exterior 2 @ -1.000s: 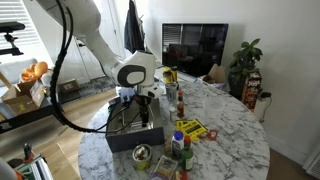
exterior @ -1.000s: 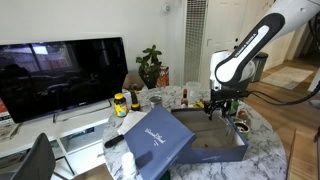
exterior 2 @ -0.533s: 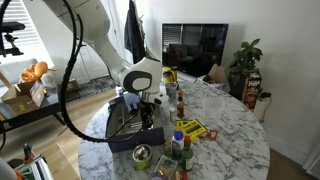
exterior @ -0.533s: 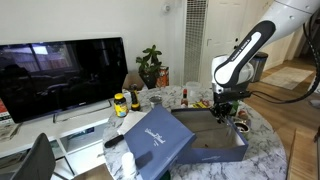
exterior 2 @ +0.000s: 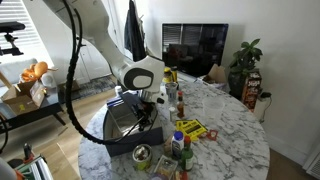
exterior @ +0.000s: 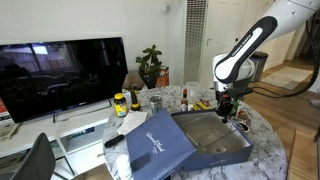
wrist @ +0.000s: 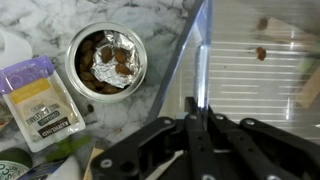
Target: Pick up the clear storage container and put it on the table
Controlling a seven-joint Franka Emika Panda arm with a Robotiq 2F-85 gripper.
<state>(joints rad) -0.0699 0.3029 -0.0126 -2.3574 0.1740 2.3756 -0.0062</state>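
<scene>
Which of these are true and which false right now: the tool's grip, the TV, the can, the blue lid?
The tool is shut on the bin's wall: true.
The TV is switched on: false, its screen is dark.
A foil-lined can stands on the table beside the bin: true.
The lid covers the blue box: false, it is off, beside the box.

In an exterior view, the gripper (exterior: pixel 224 110) is seen lowered onto the far rim of the clear storage container (exterior: pixel 213 133), which is set inside a navy blue box (exterior: pixel 222 156) on the table (exterior: pixel 266 142). The flat lid (exterior: pixel 152 143) is laid just beside the box.
</scene>
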